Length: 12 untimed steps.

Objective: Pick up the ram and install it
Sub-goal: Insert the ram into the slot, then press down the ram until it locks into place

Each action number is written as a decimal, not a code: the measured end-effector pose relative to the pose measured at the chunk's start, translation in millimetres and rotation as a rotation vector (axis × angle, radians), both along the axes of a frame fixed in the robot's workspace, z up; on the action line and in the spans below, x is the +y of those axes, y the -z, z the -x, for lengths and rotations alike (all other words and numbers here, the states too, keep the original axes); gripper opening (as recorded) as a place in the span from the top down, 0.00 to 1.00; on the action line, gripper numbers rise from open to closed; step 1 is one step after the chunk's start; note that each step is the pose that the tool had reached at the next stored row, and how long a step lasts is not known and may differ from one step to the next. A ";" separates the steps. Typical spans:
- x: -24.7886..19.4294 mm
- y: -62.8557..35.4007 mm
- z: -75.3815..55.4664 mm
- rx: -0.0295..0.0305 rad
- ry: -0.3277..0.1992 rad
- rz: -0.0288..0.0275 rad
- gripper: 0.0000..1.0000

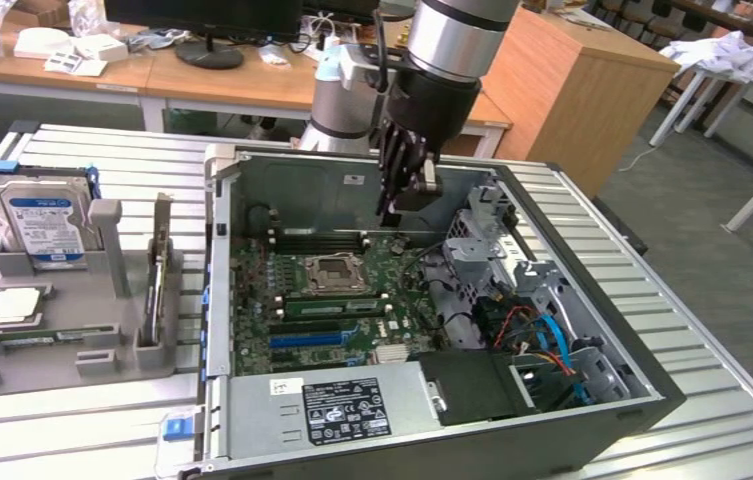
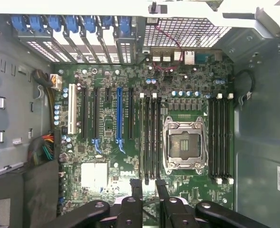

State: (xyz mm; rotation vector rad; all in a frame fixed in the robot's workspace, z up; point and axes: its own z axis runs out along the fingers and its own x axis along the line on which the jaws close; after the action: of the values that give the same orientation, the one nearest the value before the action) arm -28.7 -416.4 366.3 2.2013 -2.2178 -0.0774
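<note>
We find the ram [image 1: 40,340] outside the computer: it stands on edge in two slotted blocks along the near edge of a grey holder tray [image 1: 83,365], at the exterior view's left, well apart from the gripper. The same tray carries a silver hard drive [image 1: 40,220] standing upright in its own bay. A square silver processor [image 1: 13,303] lies flat in a pocket just behind the ram, and a long board [image 1: 160,275] stands on edge in a slot on the tray's side nearest the case.

Beside the tray, an open computer case [image 1: 623,405] lies on its side on a slatted metal table [image 1: 736,430]. Inside it we see the green motherboard [image 2: 197,76]. Its processor socket [image 2: 183,142] has banks of black memory slots [image 2: 150,137] on both sides, and we cannot tell whether any slot is filled. A long blue expansion slot [image 2: 119,118] runs parallel to them. At the case's near end sits a power supply [image 1: 343,405] with a dark label, and blue and orange cables [image 1: 550,340] run beside a drive cage.

The gripper [image 1: 400,212] hangs over the case's far end, pointing down at the board. In the wrist view its fingers [image 2: 136,190] stand apart with bare motherboard showing between them; the jaws are released and grasp nothing.
</note>
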 end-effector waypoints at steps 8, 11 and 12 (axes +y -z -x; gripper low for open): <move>0.0 -0.1 0.0 0.0000 0.000 0.0000 0.75; 0.0 -0.1 0.0 0.0000 0.000 0.0000 0.75; 0.0 -0.1 0.0 0.0000 0.000 0.0000 0.75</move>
State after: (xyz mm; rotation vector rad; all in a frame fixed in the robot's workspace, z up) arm -28.7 -416.4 366.4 2.2012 -2.2179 -0.0775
